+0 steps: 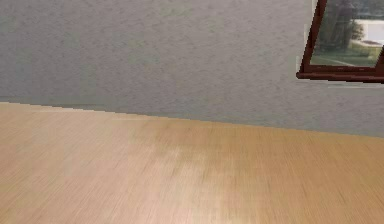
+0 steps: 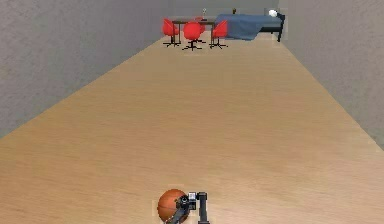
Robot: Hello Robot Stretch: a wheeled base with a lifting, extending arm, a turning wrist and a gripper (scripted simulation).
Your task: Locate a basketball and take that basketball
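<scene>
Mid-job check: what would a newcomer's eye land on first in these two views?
An orange basketball shows at the arm side view's bottom, right at the pincer; I cannot tell whether the pincer holds it. Far up that view, red chairs stand by a table beside what looks like a blue-grey bed. In the forward view, a dark-framed window cuts into the grey wall's top right.

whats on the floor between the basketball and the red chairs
In the arm side view the stretch is bare wooden floor, from the basketball near the bottom edge up to the red chairs at the far end.
</scene>
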